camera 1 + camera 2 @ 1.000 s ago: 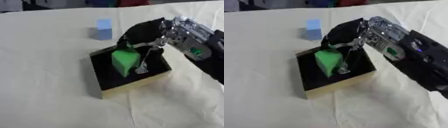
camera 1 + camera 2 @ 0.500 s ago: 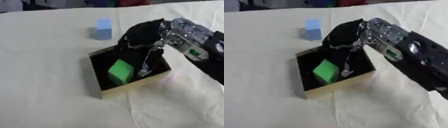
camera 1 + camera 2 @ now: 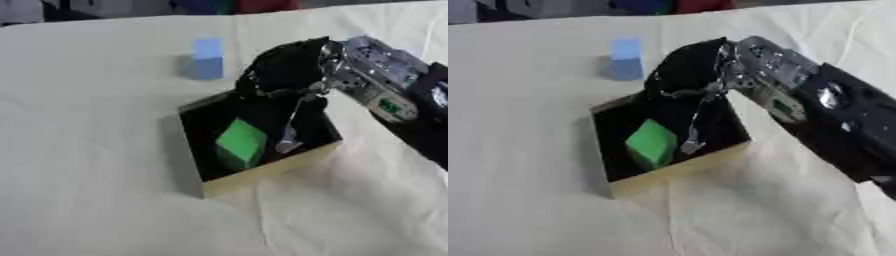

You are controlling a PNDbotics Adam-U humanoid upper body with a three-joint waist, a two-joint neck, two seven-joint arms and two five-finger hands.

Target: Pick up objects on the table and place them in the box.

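One blue block [image 3: 207,58] beyond box [image 3: 267,172]; green block [image 3: 239,142] inside.

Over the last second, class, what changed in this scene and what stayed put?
The right hand let go of the green block, which dropped from its fingers to the floor of the box. The hand stays over the box's far edge. The blue block has not moved.

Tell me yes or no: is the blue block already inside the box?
No. The blue block stands on the table beyond the box, which holds only the green block.
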